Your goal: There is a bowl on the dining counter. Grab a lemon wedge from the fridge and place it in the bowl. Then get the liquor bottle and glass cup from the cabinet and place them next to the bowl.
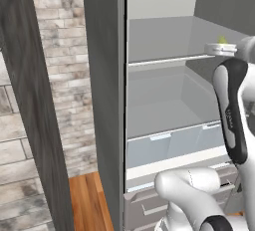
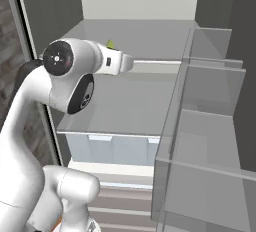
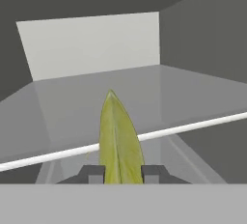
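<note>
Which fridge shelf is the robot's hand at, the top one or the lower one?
The top shelf. The gripper pinches the lemon wedge just above its white front edge; the lower shelf sits beneath.

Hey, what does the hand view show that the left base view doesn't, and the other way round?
Hand view alone: the two finger tips pressed against the sides of the lemon wedge, so the gripper is shut on it. Left base view alone: a brick wall, wooden floor and the fridge's lower drawer. Both: the wedge and the white-edged fridge shelf.
</note>
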Controlling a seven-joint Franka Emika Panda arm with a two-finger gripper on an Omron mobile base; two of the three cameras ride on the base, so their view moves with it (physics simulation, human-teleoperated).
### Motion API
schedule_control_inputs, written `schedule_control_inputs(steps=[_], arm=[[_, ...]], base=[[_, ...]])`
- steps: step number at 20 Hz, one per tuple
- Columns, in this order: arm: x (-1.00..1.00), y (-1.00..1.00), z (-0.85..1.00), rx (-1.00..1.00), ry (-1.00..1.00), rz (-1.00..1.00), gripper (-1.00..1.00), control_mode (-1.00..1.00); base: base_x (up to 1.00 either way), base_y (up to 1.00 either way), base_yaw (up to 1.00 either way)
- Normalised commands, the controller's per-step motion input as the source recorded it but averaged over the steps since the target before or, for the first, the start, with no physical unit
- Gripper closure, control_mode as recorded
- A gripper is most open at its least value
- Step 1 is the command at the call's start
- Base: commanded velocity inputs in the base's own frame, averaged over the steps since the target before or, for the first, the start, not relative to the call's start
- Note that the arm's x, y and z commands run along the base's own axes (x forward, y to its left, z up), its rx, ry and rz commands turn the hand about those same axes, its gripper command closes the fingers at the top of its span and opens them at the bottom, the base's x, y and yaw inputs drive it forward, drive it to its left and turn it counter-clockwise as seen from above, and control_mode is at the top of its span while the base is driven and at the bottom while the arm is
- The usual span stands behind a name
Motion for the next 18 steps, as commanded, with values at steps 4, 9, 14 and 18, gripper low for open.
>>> schedule_control_inputs(steps=[4, 9, 14, 18], arm=[[-1.00, 0.31, 0.08, 0.00, 0.00, 0.00, 1.00, -1.00], [-1.00, 0.42, 0.02, 0.00, 0.00, 0.00, 1.00, -1.00], [-0.95, 0.41, 0.00, 0.00, 0.00, -0.01, 1.00, -1.00], [-0.39, 0.18, -0.02, 0.00, 0.03, 0.00, 1.00, 1.00]], base=[[0.00, 0.00, 0.00], [0.00, 0.00, 0.00], [0.00, 0.00, 0.00], [-0.02, 0.05, 0.00]])
